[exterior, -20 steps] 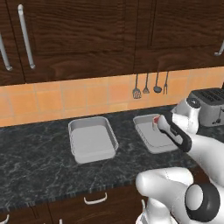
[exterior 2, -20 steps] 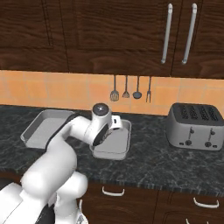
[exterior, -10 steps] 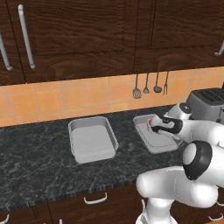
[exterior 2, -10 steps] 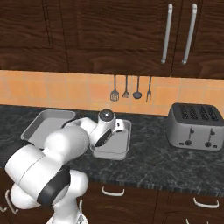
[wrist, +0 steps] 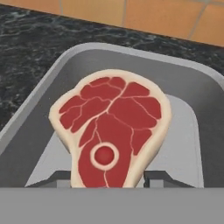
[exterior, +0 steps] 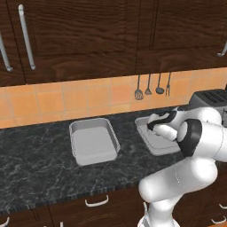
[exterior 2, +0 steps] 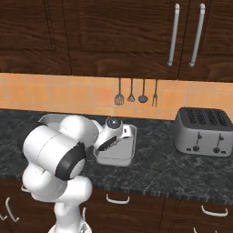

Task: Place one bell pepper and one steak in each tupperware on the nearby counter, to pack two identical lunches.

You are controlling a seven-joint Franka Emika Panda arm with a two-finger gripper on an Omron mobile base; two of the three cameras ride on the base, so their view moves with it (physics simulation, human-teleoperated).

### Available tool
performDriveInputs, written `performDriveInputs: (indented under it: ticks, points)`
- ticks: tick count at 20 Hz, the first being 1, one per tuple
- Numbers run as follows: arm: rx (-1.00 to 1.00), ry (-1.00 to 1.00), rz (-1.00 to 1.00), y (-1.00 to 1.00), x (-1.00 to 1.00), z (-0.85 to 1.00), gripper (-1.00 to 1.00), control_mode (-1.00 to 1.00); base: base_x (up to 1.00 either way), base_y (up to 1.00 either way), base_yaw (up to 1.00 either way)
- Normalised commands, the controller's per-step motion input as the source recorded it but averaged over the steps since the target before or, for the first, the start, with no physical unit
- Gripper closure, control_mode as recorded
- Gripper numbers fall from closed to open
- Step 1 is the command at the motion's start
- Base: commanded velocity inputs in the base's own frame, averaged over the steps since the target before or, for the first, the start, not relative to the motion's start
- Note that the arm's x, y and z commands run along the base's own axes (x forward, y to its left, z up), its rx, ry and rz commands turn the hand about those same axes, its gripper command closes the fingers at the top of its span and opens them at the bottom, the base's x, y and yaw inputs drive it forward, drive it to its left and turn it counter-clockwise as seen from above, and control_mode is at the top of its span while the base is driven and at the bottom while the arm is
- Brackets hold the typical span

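Arm folded closer; gripper (wrist: 107,177) holds steak (wrist: 111,127) over tupperware (wrist: 192,83).

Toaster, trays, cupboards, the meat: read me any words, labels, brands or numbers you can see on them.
None: no text can be read anywhere.
Silver four-slot toaster: no brand or dial numbers visible.
Two light-grey rectangular trays: plain.
Pink-red raw steak with white fat edge, between the fingers: no label.
Dark wooden cupboards: unmarked.

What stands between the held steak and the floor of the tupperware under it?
Nothing visible. In the hand view the steak hangs between the gripper fingers, directly over the bare floor of the tupperware, with no other item there.
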Motion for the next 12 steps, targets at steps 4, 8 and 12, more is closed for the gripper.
performDriveInputs:
  ticks: [4,8,12]
  points:
    - [0.00,-0.06,0.00,-0.02,-0.12,0.47,-1.00,-1.00,0.00,0.00,0.00]
    - [0.00,-0.06,0.00,0.00,-0.09,0.79,-1.00,-1.00,0.00,0.00,0.00]
    - [-0.01,0.00,-0.01,0.30,-0.60,0.98,-1.00,-1.00,0.00,0.00,0.00]
